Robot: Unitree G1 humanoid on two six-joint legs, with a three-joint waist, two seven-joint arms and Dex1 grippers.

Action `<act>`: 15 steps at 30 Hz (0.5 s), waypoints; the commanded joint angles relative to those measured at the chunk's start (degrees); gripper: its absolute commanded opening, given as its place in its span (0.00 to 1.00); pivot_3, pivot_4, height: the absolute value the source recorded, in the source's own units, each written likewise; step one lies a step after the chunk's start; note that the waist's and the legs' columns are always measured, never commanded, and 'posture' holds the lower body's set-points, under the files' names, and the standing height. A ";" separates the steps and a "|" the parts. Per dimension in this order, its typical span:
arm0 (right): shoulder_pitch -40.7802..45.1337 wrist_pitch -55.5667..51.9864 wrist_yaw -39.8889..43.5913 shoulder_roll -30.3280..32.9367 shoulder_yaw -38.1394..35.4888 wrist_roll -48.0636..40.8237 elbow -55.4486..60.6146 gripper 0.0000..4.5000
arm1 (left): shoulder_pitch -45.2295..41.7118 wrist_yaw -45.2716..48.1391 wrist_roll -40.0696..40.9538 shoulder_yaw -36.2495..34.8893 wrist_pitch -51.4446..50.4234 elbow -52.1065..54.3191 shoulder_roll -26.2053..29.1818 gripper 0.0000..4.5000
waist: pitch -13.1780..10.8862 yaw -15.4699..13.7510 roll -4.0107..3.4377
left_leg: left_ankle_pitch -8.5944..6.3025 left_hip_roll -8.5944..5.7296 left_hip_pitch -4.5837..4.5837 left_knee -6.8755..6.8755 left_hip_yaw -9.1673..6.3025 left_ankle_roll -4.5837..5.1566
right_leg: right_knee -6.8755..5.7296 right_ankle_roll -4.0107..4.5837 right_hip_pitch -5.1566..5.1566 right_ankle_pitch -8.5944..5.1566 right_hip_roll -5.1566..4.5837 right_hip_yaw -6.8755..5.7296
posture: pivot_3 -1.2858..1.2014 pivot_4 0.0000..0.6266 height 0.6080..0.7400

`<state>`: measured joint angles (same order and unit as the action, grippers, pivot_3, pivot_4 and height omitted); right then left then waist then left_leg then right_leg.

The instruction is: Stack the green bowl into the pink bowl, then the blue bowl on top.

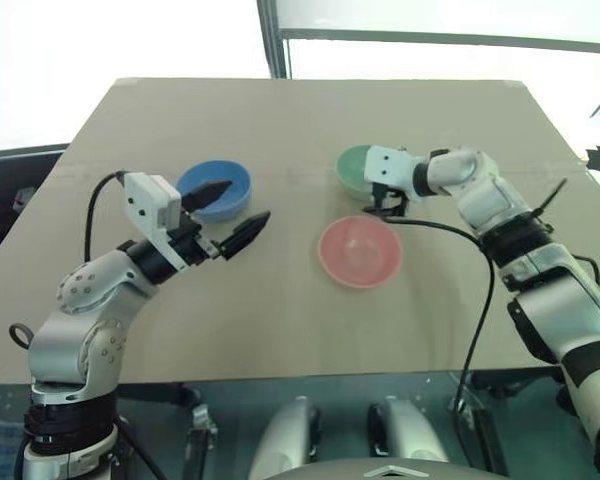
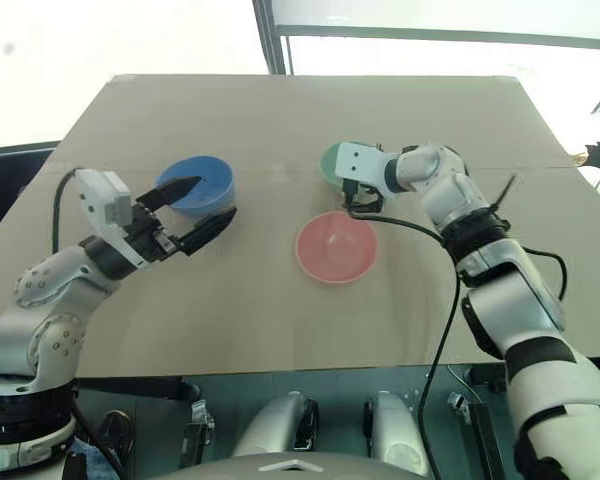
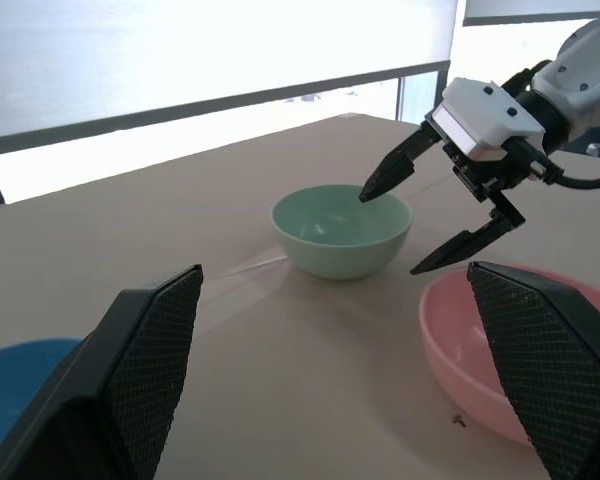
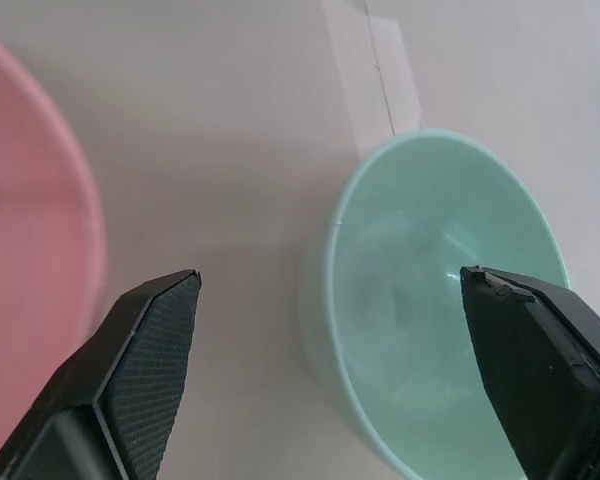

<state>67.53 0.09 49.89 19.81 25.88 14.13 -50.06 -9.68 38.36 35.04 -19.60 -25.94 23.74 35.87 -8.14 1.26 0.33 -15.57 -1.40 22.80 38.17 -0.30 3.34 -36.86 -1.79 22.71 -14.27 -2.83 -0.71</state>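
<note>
Three bowls stand on the tan table (image 1: 280, 120). The green bowl (image 1: 352, 166) is at the back right, the pink bowl (image 1: 359, 251) in front of it, and the blue bowl (image 1: 215, 190) to the left. My right gripper (image 1: 383, 207) is open at the green bowl's (image 4: 440, 310) near rim, one finger over the inside and the other outside, toward the pink bowl (image 4: 30, 250). Whether it touches the rim I cannot tell. My left gripper (image 1: 242, 205) is open and holds nothing, hovering just right of the blue bowl.
A black cable (image 1: 470, 300) trails from my right wrist across the table's front right. The table's front edge (image 1: 280, 378) runs close below the arms. Bright windows (image 1: 130, 40) lie beyond the far edge.
</note>
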 commanded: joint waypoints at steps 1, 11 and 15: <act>4.01 5.59 -3.66 -2.13 -0.19 2.39 -9.02 0.97 | -0.09 -1.20 0.63 -3.18 0.89 2.50 1.24 1.00 | 0.00 -0.05 0.00 | 0.01 0.01 0.00 -0.02 -0.01 -0.02 | 0.00 0.00 0.01 0.00 0.01 -0.01 | 0.52 0.24 1.00; 7.84 11.64 -7.78 -6.58 0.14 7.69 -21.44 0.65 | 2.57 -1.82 3.63 -4.63 -0.12 5.44 1.31 1.00 | -0.03 0.10 -0.05 | 0.02 -0.04 0.00 -0.09 -0.04 -0.05 | 0.02 0.01 0.04 0.00 0.00 -0.01 | 0.52 0.24 1.00; 7.92 12.30 -7.94 -6.64 -0.29 8.52 -22.21 0.24 | 3.87 -2.18 4.34 -4.84 -0.01 6.06 1.43 1.00 | -0.03 0.41 -0.04 | 0.03 -0.04 -0.03 -0.10 -0.05 -0.08 | -0.01 0.01 0.04 0.00 0.01 -0.02 | 0.52 0.24 1.00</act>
<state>73.08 11.30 42.13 13.01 26.44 22.28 -72.51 -5.66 36.44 38.45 -22.52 -26.24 26.95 36.62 -8.17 1.67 0.29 -15.52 -1.43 22.78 38.08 -0.35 3.25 -36.87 -1.79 22.75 -14.27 -2.81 -0.73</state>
